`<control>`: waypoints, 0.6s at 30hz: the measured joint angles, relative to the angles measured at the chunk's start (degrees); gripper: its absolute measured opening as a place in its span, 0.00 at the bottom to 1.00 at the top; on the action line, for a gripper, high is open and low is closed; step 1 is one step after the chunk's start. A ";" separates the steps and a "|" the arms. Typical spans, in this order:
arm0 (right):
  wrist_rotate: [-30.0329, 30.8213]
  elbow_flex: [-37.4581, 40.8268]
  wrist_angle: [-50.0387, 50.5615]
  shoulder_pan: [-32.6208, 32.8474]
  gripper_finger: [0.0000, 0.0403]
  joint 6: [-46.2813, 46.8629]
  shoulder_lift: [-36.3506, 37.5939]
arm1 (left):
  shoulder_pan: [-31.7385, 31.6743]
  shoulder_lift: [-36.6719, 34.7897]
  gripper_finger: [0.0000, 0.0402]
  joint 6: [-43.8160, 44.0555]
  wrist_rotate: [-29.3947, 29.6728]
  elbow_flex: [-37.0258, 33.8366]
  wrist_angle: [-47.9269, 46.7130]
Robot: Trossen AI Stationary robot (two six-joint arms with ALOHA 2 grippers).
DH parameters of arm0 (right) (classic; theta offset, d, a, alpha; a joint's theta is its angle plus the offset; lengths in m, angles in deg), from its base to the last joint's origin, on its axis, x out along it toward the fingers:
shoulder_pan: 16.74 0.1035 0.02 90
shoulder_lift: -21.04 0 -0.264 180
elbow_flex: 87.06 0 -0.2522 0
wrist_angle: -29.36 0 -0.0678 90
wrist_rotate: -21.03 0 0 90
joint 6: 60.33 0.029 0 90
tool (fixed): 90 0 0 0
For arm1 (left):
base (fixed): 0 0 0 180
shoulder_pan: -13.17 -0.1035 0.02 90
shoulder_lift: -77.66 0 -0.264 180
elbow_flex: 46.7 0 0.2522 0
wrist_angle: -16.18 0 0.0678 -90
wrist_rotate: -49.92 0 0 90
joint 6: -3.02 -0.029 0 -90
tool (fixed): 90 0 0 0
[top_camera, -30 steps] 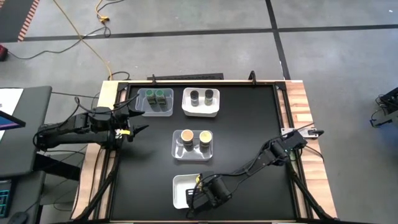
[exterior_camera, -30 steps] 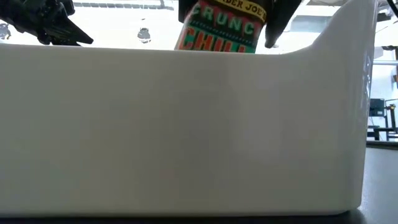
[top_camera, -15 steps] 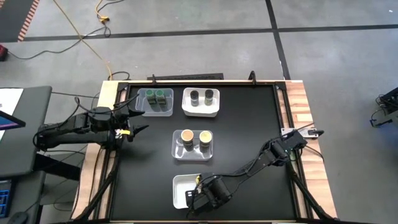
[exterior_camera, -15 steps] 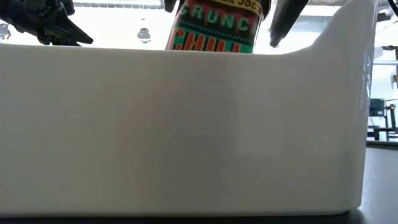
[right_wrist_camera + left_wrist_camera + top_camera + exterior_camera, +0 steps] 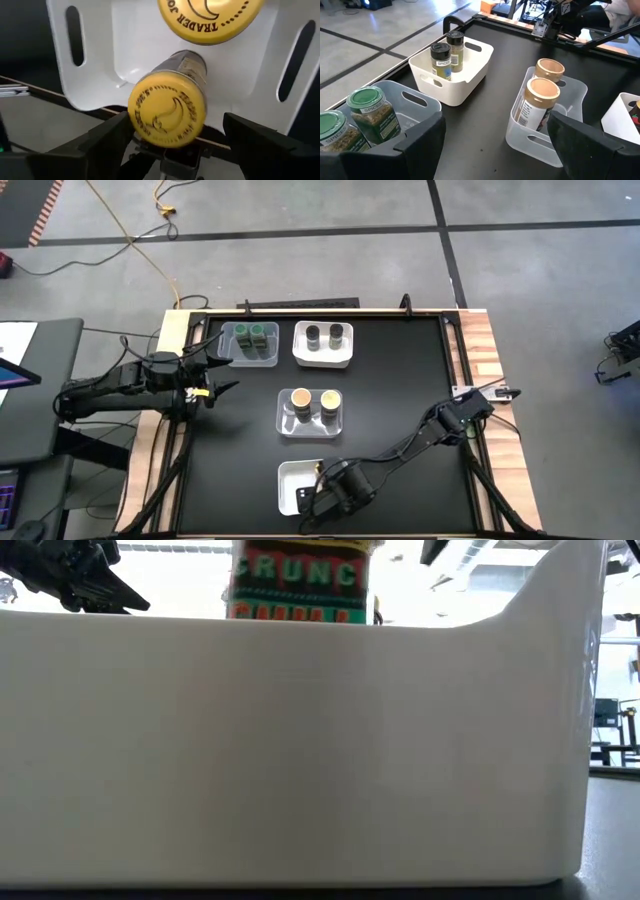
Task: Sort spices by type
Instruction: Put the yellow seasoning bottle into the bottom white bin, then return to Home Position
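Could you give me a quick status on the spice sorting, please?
Right gripper open over the near white tray, both yellow-lid jars inside. Left gripper open, waiting at the table's left edge. Green, grey, tan pairs already sorted. Nothing blocking.

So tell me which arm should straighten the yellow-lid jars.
Right. Its gripper hangs open over the white tray holding both jars, while the left gripper waits by the green-lid jars.
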 joint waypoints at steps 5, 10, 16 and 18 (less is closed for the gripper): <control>0.47 -0.04 0.66 0.19 0.87 -0.11 1.56 | 0.00 -0.02 0.83 0.02 0.00 0.00 0.10; 2.05 -0.02 5.32 1.09 0.87 -0.86 4.33 | 0.02 -0.02 0.83 0.46 0.00 0.00 0.29; 2.10 -0.02 21.76 2.88 0.87 2.72 7.70 | 0.02 -0.02 0.83 -0.22 0.30 0.00 0.30; 2.47 0.83 23.89 3.95 0.87 3.14 8.66 | 0.01 -0.02 0.83 0.65 0.88 0.00 0.42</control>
